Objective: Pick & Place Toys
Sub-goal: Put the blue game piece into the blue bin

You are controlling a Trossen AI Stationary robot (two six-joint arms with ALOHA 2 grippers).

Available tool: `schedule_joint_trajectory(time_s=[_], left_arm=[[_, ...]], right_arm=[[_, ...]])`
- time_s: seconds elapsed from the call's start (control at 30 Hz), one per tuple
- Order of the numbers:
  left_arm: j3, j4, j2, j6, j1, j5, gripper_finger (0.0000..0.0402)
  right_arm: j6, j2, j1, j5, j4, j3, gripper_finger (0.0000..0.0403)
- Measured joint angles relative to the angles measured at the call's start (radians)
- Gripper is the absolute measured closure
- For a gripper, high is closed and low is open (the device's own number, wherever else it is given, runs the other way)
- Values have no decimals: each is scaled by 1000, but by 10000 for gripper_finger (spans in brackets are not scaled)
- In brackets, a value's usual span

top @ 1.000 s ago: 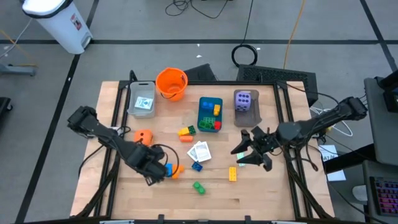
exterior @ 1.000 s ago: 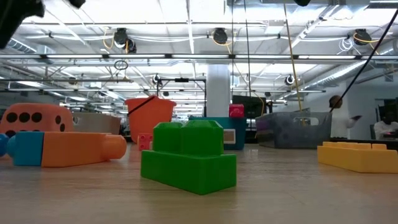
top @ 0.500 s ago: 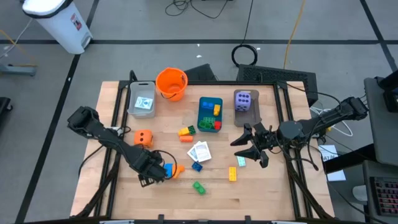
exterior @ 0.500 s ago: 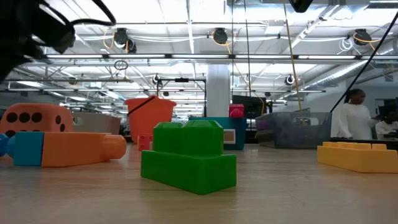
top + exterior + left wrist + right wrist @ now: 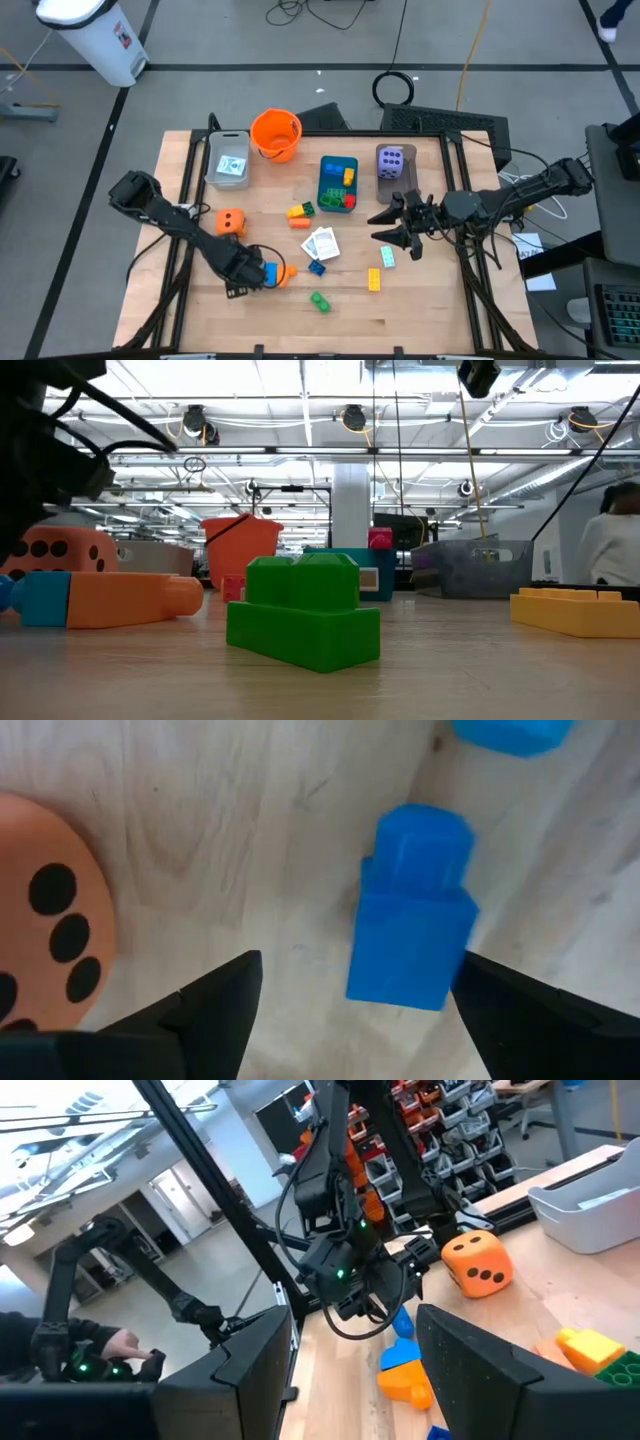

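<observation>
A blue brick [image 5: 412,910] lies flat on the wooden table. My left gripper [image 5: 357,982] points down just over it, open, one finger on either side and touching nothing. From above, that gripper [image 5: 247,276] sits beside a blue-and-orange piece [image 5: 276,272], near the orange die [image 5: 230,221]. My right gripper [image 5: 395,230] hangs level above the table's right half, open with nothing between its fingers [image 5: 250,1365]. A green brick [image 5: 320,300], a yellow brick [image 5: 374,279], another blue brick [image 5: 316,267] and white cards [image 5: 322,243] lie loose on the table.
An orange bucket [image 5: 276,134] stands at the far edge beside a grey tray [image 5: 228,160] holding a card. A teal tray [image 5: 326,185] holds several bricks. The purple die [image 5: 392,162] sits in another tray. The near part of the table past the green brick [image 5: 303,610] is bare wood.
My left gripper has come down toward the blue brick by the orange die and has rolled about its own axis. My right gripper has swung a little toward the far edge, uncovering a small light-teal brick beneath it. No toy has moved.
</observation>
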Motion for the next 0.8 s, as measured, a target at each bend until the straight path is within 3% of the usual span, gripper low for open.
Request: schedule_joint_trajectory(time_s=[0.4,0.8], left_arm=[[-58,178,0,-12,7,-15,122],[-58,177,0,-63,46,-8,260]], right_arm=[[0,0,-48,0,2,0,195],[0,0,-74,-4,1,0,195]])
